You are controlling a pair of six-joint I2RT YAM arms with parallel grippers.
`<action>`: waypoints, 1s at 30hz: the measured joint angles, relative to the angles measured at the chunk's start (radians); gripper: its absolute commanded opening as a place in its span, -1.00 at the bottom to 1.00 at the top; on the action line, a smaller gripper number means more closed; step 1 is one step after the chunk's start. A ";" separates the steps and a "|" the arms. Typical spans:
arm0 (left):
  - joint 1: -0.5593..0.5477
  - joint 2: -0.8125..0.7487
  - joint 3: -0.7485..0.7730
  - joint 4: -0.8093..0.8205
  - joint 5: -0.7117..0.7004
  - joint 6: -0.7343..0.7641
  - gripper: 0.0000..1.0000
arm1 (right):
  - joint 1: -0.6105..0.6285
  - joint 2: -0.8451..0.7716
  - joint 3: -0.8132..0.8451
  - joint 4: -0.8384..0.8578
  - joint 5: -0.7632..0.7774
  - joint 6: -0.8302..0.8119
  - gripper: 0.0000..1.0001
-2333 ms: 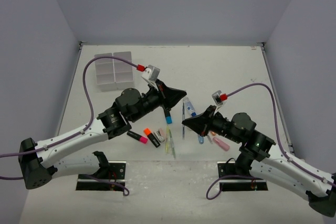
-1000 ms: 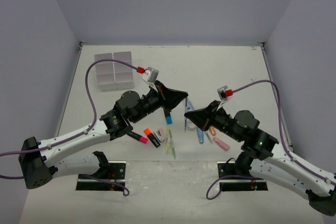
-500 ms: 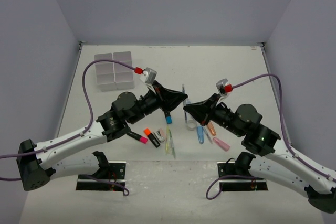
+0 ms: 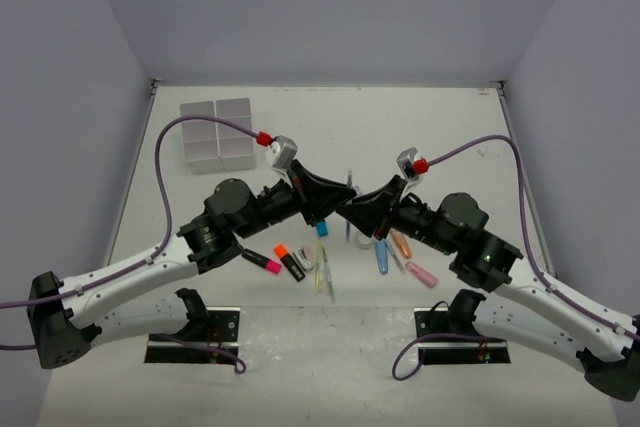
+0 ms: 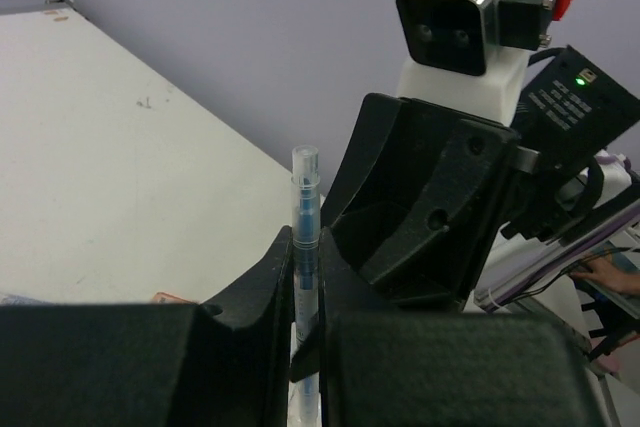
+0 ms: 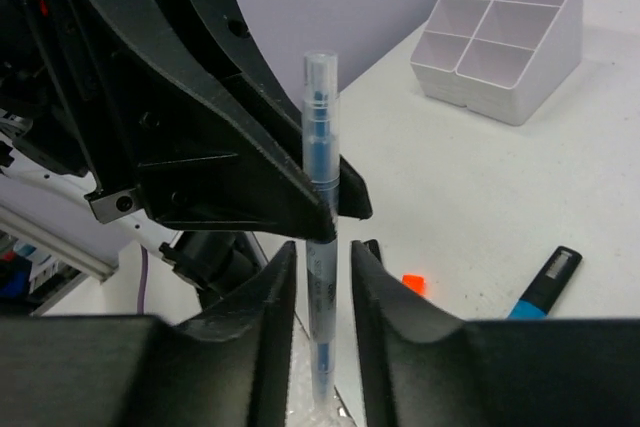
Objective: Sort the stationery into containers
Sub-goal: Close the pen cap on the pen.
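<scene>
"Where is the clear pen [image 6: 321, 177]?"

"In the air, well apart from the tray [image 4: 215, 163], off to the tray's right and nearer the arm bases."

"Who has it?"

"The left gripper [image 5: 304, 242] pinches it tight. The right gripper [image 6: 322, 257] has its fingers narrowly apart on either side, just off it."

"And below?"

"A blue-ended highlighter [image 4: 321, 229] lies on the table [image 4: 430, 137], also well right of the tray."
</scene>
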 measured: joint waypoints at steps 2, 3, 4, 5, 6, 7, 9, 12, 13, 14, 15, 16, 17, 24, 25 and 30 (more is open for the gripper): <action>0.001 -0.020 -0.007 0.003 0.012 0.012 -1.00 | 0.000 0.020 0.000 0.025 -0.023 0.002 -1.00; 0.001 -0.027 -0.008 0.001 0.014 0.018 -0.95 | 0.000 0.028 0.001 0.038 -0.035 0.003 -1.00; 0.002 -0.034 -0.008 0.000 0.018 0.022 -0.69 | 0.001 0.031 0.001 0.049 -0.043 0.004 -1.00; 0.001 -0.039 -0.008 0.001 0.018 0.027 -0.39 | 0.001 0.032 0.001 0.060 -0.053 0.003 -1.00; 0.001 -0.044 -0.008 0.000 0.019 0.031 -0.20 | 0.001 0.032 0.001 0.067 -0.061 0.003 -1.00; 0.001 -0.047 -0.008 0.001 0.020 0.034 -0.12 | 0.001 0.032 0.001 0.070 -0.065 0.002 -1.00; 0.001 -0.049 -0.006 -0.002 0.018 0.055 -0.03 | 0.001 0.033 0.001 0.069 -0.071 0.002 -1.00; 0.000 -0.045 0.012 -0.025 0.010 0.074 0.03 | 0.001 0.033 0.002 0.065 -0.089 -0.002 -1.00; 0.000 -0.043 0.019 -0.032 0.006 0.080 0.01 | 0.001 0.034 0.002 0.065 -0.096 -0.004 -1.00; 0.000 -0.043 0.027 -0.039 0.002 0.084 -0.04 | 0.001 0.035 0.002 0.064 -0.106 -0.006 -1.00; 0.000 -0.042 0.037 -0.048 -0.002 0.088 -0.12 | 0.001 0.037 0.002 0.063 -0.115 -0.008 -1.00; 0.000 -0.041 0.049 -0.059 -0.006 0.094 -0.17 | 0.001 0.040 0.003 0.062 -0.123 -0.010 -1.00; 0.000 -0.039 0.063 -0.069 -0.011 0.101 -0.27 | 0.001 0.045 0.003 0.059 -0.130 -0.013 -1.00; 0.002 -0.030 0.118 -0.105 -0.031 0.136 -0.91 | 0.001 0.050 0.007 0.048 -0.152 -0.021 -1.00; 0.001 -0.030 0.118 -0.106 -0.031 0.135 -0.92 | 0.001 0.050 0.007 0.046 -0.152 -0.022 -1.00; 0.001 -0.028 0.118 -0.110 -0.028 0.134 -1.00 | 0.001 0.050 0.008 0.037 -0.152 -0.025 -1.00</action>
